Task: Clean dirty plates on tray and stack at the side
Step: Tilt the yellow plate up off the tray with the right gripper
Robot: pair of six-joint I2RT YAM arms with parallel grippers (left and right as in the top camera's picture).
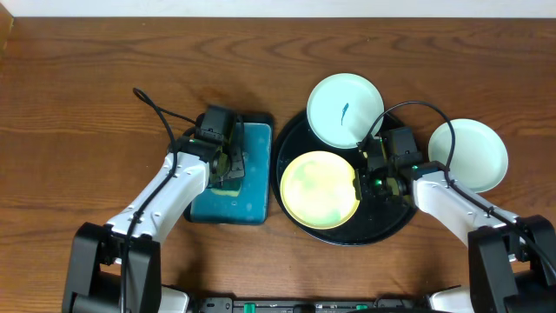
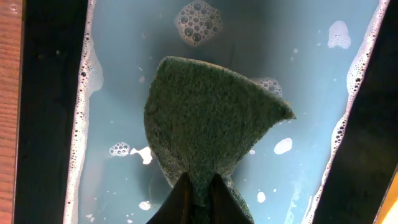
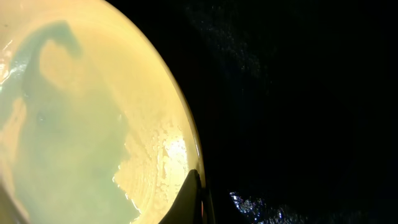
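A pale yellow plate (image 1: 320,189), wet with greenish suds, lies on the round black tray (image 1: 391,224). A mint-white plate (image 1: 345,109) with a dark smear rests on the tray's far rim. Another mint-white plate (image 1: 469,154) sits on the table right of the tray. My right gripper (image 1: 363,180) is shut on the yellow plate's right rim; the rim and one finger show in the right wrist view (image 3: 198,198). My left gripper (image 2: 199,193) is shut on a dark green sponge (image 2: 208,127) over the soapy water of the rectangular tray.
The rectangular black tray with teal inside (image 1: 252,174) holds foamy water and stands just left of the round tray. Cables run from both arms over the wooden table (image 1: 87,104).
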